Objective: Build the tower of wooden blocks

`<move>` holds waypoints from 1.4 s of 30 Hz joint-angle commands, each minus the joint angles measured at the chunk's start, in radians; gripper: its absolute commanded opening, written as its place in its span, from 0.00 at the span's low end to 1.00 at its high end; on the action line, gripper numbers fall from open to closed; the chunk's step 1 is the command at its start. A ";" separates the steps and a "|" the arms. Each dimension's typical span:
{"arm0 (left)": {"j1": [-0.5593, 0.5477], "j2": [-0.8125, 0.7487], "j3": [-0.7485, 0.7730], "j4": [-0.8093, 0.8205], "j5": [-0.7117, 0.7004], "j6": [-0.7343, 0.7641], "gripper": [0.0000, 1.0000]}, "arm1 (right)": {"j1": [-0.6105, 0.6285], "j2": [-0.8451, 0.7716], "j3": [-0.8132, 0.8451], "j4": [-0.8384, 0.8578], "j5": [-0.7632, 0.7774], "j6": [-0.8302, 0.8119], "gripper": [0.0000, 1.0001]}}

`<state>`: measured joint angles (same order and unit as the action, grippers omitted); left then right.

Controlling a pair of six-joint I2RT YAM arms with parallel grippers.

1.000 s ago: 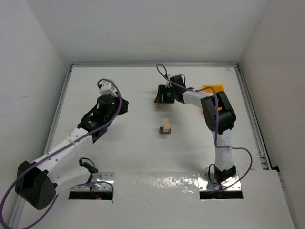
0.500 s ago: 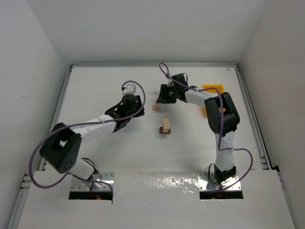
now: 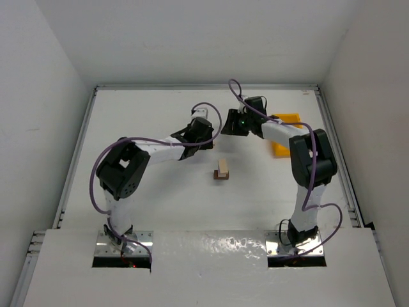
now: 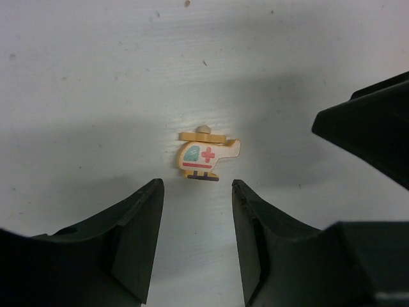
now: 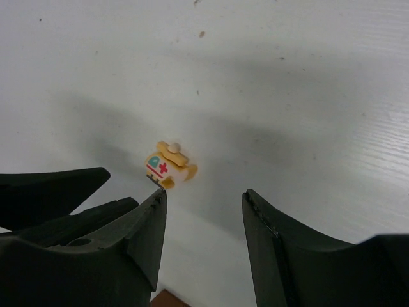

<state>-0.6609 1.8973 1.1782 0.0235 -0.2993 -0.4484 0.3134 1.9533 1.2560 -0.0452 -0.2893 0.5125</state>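
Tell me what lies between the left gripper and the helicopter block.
Nothing but bare table. The left wrist view shows the open left gripper just short of the helicopter block, not touching it.

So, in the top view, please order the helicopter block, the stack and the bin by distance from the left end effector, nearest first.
1. The helicopter block: just ahead of the left end effector; the left wrist view shows this best.
2. The stack: toward the bases, slightly to the right.
3. The bin: far to the right.
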 commanded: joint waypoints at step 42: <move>-0.036 0.129 0.086 0.036 -0.087 0.091 0.09 | -0.060 -0.160 -0.075 0.097 -0.060 0.031 0.50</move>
<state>-0.6868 2.0789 1.2881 0.0116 -0.3645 -0.3672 0.2588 1.8404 1.1801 0.0200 -0.3237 0.5499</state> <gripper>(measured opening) 0.252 0.503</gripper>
